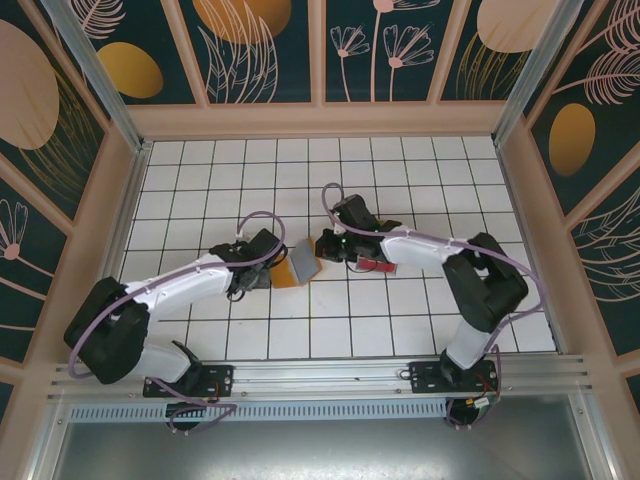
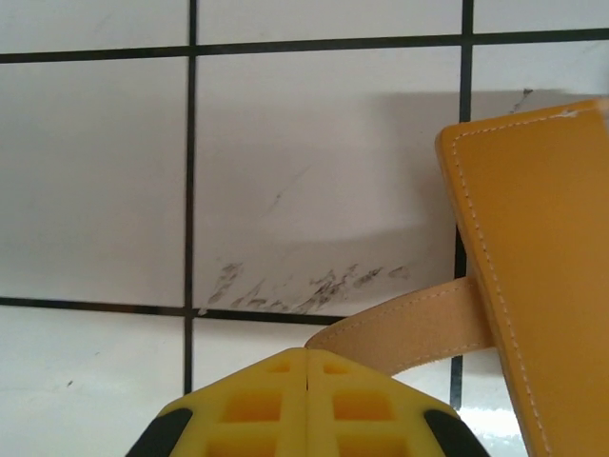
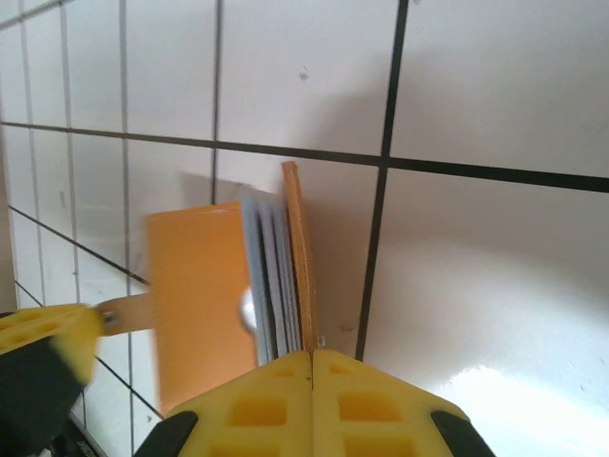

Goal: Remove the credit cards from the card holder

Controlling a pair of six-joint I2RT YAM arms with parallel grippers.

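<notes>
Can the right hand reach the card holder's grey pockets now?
Likely yes: the left hand holds the tab, the card holder stands open, and the shut right hand sits at the pockets.

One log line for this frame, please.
left gripper: shut on card holder tab | right gripper: shut on card holder edge | card holder: open, grey lining showing
</notes>
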